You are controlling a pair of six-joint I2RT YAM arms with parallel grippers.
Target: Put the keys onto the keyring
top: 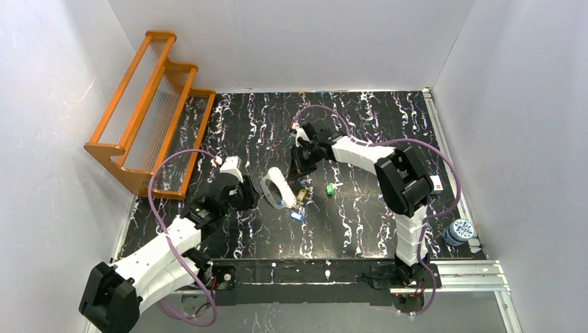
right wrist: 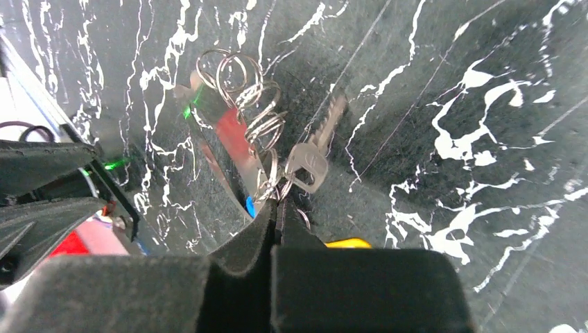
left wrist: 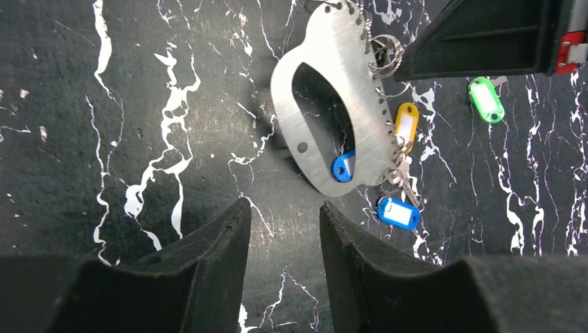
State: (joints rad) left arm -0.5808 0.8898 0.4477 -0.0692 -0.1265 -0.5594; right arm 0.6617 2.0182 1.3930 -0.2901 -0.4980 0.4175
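Rack (top: 145,104): orange, tiered, with ribbed clear panels; far left corner of the worktop (top: 374,229); contents not discernible.
Tub (top: 459,230): small, round, blue-and-white; off the right edge of the worktop, on the metal rail; contents too small to tell.
Left tool (left wrist: 284,208): fingers spread partway, nothing between them; near the keyring's lower end, not touching.
Right tool (right wrist: 277,208): fingers pressed together, tips at the rings (right wrist: 243,97) and silver key (right wrist: 310,165) on the keyring's edge; a ring caught between them or not, cannot tell.
Keyring (left wrist: 371,132): flat grey metal plate with oval cut-out, mid-worktop between the two tools; long axis from far-left to near-right in the top view.
Yellow-orange key (left wrist: 405,123): at the ringed edge.
Blue key (left wrist: 398,212): just beyond the keyring's lower end.
Second blue key (left wrist: 343,167): visible through the cut-out.
Green key (left wrist: 486,99): flat on the worktop, apart from the keyring, to its right.
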